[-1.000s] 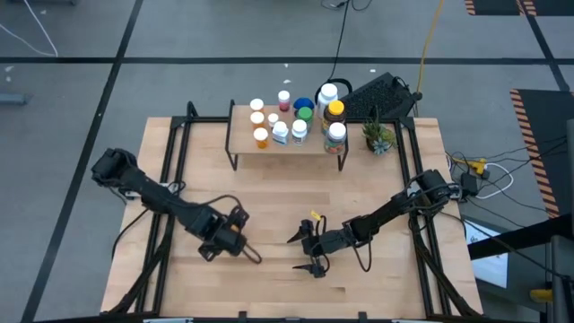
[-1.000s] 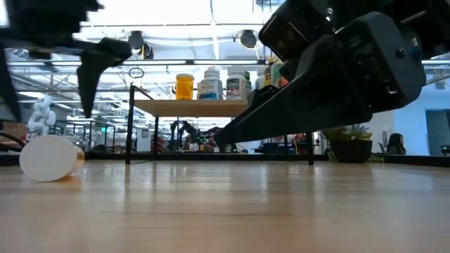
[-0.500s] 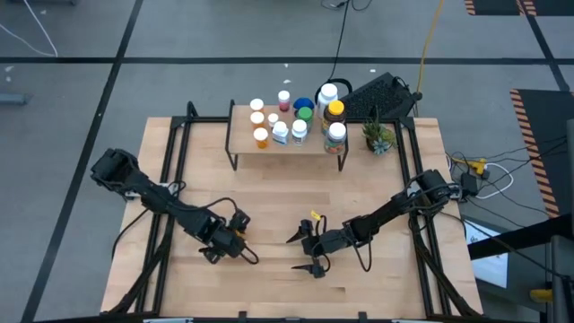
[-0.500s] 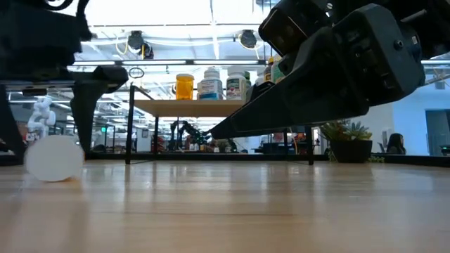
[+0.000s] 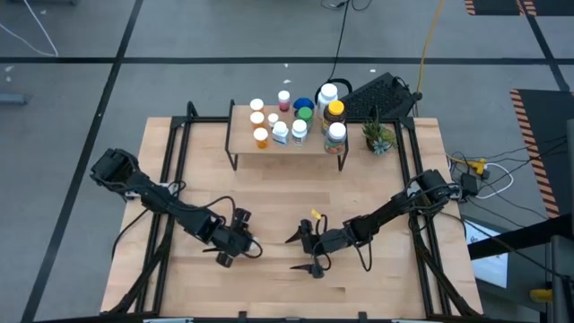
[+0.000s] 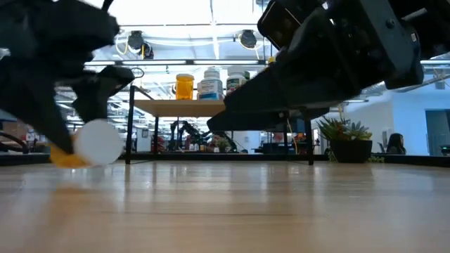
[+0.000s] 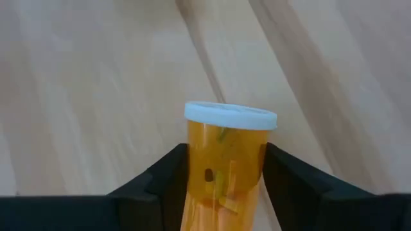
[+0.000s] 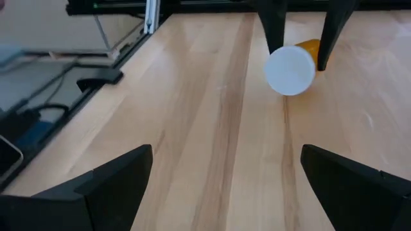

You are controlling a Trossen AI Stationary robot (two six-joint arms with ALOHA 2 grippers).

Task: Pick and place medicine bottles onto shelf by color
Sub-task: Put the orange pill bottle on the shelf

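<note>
Left gripper [image 7: 225, 186] straddles the orange bottle [image 7: 225, 170] lying on the desk [image 5: 269, 188].

Fingers closed on either side, now clamped: best to hold mid-body, below the white cap, then lift clear toward the shelf [image 5: 309, 146]. Right gripper [image 5: 305, 251] waits nearby, spread wide, holding nothing.

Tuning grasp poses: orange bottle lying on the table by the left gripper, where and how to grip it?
Probably across the orange bottle body, below its white cap. It lies on its side, so come from above with the left gripper fingers straddling the cylinder, as they do now.
</note>
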